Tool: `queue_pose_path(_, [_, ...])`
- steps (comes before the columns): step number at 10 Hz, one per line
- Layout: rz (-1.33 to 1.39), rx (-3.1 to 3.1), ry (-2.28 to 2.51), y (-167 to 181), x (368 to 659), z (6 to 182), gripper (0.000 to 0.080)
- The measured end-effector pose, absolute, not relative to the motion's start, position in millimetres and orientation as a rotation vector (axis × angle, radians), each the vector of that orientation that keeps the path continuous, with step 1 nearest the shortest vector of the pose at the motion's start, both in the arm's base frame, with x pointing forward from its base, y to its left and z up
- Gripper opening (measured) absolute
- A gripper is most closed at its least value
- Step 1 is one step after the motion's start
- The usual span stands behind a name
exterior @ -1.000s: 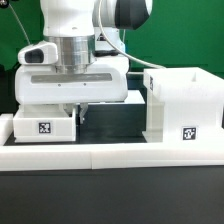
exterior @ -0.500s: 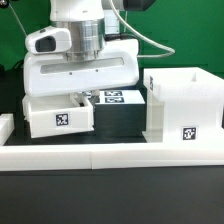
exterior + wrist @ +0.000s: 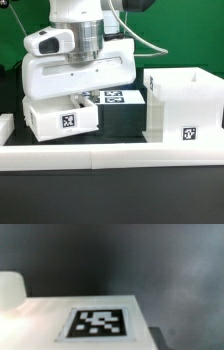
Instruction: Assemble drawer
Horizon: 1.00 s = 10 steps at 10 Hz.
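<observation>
One tray (image 3: 45, 118) is held tilted just beneath the pincer (image 3: 83, 98). The jaws are judged to be closed on its wall, though the fingertips are hidden. The housing (image 3: 185, 98) stands apart from the pincer, toward the exterior view's right, and no tray is seen in it. Nothing has been fitted yet, so the task is judged barely begun. A second tray is not in view. No brand or legible writing is found. Only black-and-white square tags (image 3: 189, 132) are carried by the tray, the housing and the marker board (image 3: 118, 97) just behind the pincer.
</observation>
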State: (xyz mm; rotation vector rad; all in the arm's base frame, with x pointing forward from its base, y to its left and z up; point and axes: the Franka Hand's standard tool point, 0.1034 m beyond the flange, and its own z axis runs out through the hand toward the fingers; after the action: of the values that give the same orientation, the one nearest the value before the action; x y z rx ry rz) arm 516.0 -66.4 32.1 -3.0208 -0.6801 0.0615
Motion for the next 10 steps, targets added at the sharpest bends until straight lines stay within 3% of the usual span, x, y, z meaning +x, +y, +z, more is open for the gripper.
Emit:
queue_pose_path(4, [0.063, -2.858, -1.220, -55, 518, 31.1, 0.0042])
queue_pose_path(10, [0.065, -2.667, -1.608, -63, 516, 30.9, 0.0042])
